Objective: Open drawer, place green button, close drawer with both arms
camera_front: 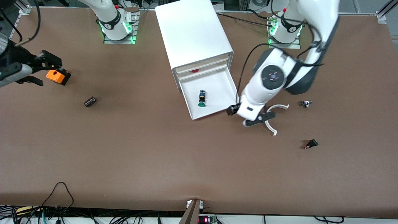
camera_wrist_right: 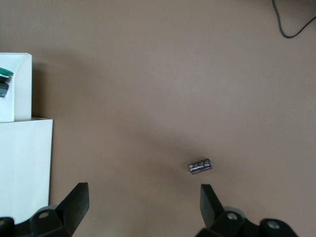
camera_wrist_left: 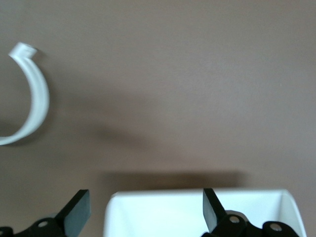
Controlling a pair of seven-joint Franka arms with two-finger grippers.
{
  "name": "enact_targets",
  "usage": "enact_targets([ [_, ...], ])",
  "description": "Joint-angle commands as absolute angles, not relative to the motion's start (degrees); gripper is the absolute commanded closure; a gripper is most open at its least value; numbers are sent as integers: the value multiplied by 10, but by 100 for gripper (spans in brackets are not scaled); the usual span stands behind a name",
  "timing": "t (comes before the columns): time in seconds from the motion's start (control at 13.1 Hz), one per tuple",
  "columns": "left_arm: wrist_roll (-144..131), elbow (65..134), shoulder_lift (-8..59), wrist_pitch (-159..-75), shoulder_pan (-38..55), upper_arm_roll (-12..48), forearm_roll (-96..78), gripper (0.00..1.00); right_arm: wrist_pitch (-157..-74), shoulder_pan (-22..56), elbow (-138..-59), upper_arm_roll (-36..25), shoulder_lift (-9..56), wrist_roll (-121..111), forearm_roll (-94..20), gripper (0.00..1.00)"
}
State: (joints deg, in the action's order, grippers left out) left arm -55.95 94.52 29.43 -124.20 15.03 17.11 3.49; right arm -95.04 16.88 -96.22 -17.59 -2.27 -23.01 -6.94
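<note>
The white cabinet (camera_front: 192, 31) stands mid-table with its lowest drawer (camera_front: 217, 84) pulled out toward the front camera. The button (camera_front: 201, 99) lies on its side in that drawer, green cap toward the drawer's front wall. My left gripper (camera_front: 247, 115) is open at the drawer's front corner on the left arm's side. In the left wrist view that corner of the drawer (camera_wrist_left: 197, 212) sits between the fingers of the left gripper (camera_wrist_left: 146, 212). My right gripper (camera_front: 46, 70) hangs open and empty by the orange box (camera_front: 57, 76). The right wrist view shows the right gripper (camera_wrist_right: 143, 205) open above bare table.
A red item (camera_front: 195, 70) shows in the drawer above. A white curved strip (camera_front: 273, 116) lies beside the left gripper. A small metal part (camera_front: 305, 103) and a black part (camera_front: 311, 144) lie toward the left arm's end. A black switch block (camera_front: 90, 101) lies near the orange box.
</note>
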Motion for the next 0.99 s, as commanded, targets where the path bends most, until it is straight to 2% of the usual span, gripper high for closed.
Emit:
enact_targets([
  [0.0, -633, 941, 353, -1327, 161, 170, 76, 0, -948, 101, -979, -102, -52, -238, -51, 0],
  [0.08, -646, 948, 370, -1367, 164, 170, 76, 0, -948, 61, -981, -61, -55, -240, -47, 0],
  [0.31, -661, 955, 411, -1441, 173, 165, 88, 0, -951, 53, -985, -49, -58, -239, -24, 0],
  [0.76, -825, 982, 402, -1419, 236, 177, 96, 0, -952, 59, -974, -47, -51, -229, 4, 0],
  [0.92, -859, 983, 398, -1415, 244, 197, 97, 0, -949, 59, -964, -47, -46, -230, 4, 0],
])
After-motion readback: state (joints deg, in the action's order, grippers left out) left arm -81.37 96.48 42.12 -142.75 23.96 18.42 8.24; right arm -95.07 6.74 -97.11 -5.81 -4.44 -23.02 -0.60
